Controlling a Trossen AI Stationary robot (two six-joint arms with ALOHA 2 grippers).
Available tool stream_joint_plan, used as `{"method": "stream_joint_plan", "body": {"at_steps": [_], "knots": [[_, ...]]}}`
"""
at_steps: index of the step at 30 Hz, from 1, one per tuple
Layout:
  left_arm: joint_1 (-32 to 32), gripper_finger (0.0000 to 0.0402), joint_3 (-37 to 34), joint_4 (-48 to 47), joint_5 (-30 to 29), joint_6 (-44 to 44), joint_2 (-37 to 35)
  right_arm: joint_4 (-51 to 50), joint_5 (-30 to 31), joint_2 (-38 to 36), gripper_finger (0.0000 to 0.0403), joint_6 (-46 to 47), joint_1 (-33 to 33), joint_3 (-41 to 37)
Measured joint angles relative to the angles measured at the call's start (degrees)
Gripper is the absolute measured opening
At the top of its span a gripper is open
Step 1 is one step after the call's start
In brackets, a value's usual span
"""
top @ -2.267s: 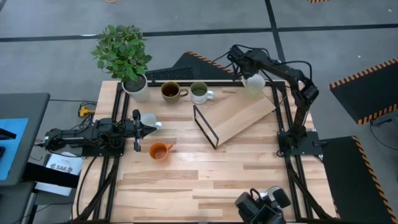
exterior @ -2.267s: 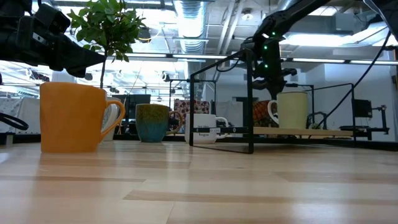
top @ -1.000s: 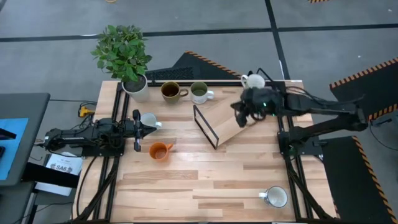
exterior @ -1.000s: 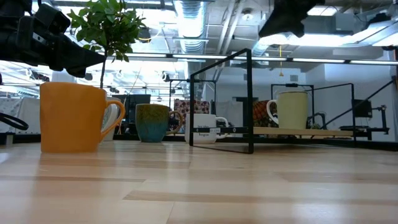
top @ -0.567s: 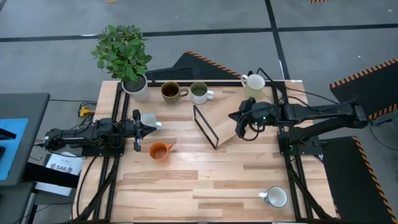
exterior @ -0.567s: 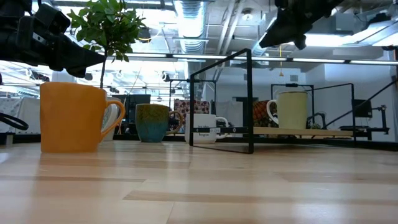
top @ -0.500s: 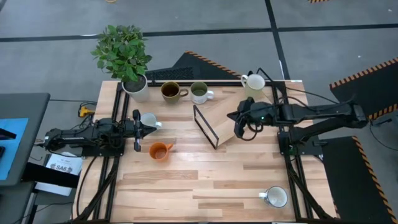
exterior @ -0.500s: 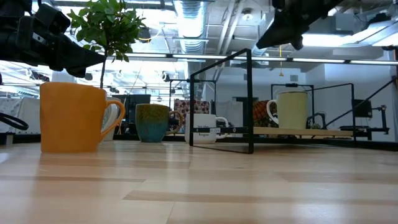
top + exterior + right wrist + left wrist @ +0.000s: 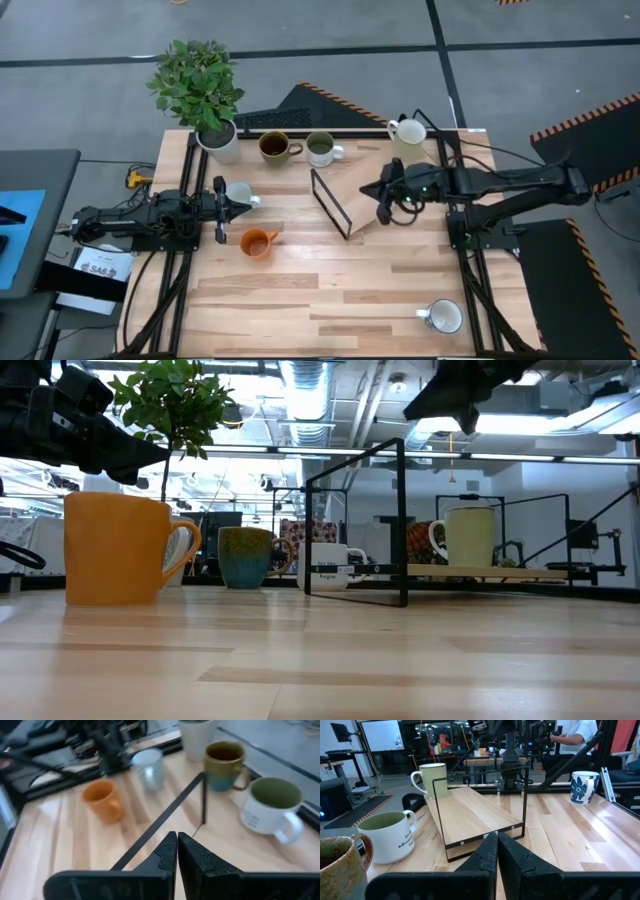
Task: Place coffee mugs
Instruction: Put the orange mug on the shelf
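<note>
The coffee mugs are scattered: the cream mug (image 9: 407, 134) stands on the back end of the raised wooden shelf (image 9: 385, 180); the brown mug (image 9: 274, 146) and the pale mug with green inside (image 9: 321, 149) sit together at the table's (image 9: 330, 290) far edge beside the potted plant (image 9: 203, 95); the orange mug (image 9: 256, 242) and a white mug (image 9: 239, 193) are near the left pincer (image 9: 222, 210); a blue-patterned mug (image 9: 443, 316) is alone at the near right corner. I see my right pincer (image 9: 383, 203) hanging empty above the shelf with its fingers pressed together; the left pincer is likewise closed, holding nothing, parked at the table's left side. My worry is the shelf's thin black wire frame (image 9: 330, 204); it lies between the right pincer and the mugs on the left, so I judge a low sweep across could snag it and drag the shelf, toppling the cream mug. A closed pincer arriving at a mug would also just shove it; I'd spread the fingers first.
</note>
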Motion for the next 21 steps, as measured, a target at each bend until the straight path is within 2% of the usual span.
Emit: {"method": "stream_joint_plan", "body": {"at_steps": [7, 14, 18, 21], "knots": [[-0.01, 0.0000, 0.00, 0.00, 0.00, 0.02, 0.00, 0.54, 2.78, -0.47, 0.0043, -0.07, 7.21, -0.36], [-0.02, 0.0000, 0.02, 0.00, 0.02, -0.60, 0.00, 5.10, 12.87, -0.74, 0.0043, 2.23, 16.02, -7.34], [-0.02, 0.0000, 0.00, 0.08, 0.02, -4.74, 0.00, 7.21, 21.28, -4.32, 0.0043, 4.67, 19.99, -11.82], [-0.02, 0.0000, 0.02, 0.26, 0.02, -13.90, 0.02, 10.37, 25.14, -7.97, 0.0043, 4.96, 21.90, -14.82]]}}
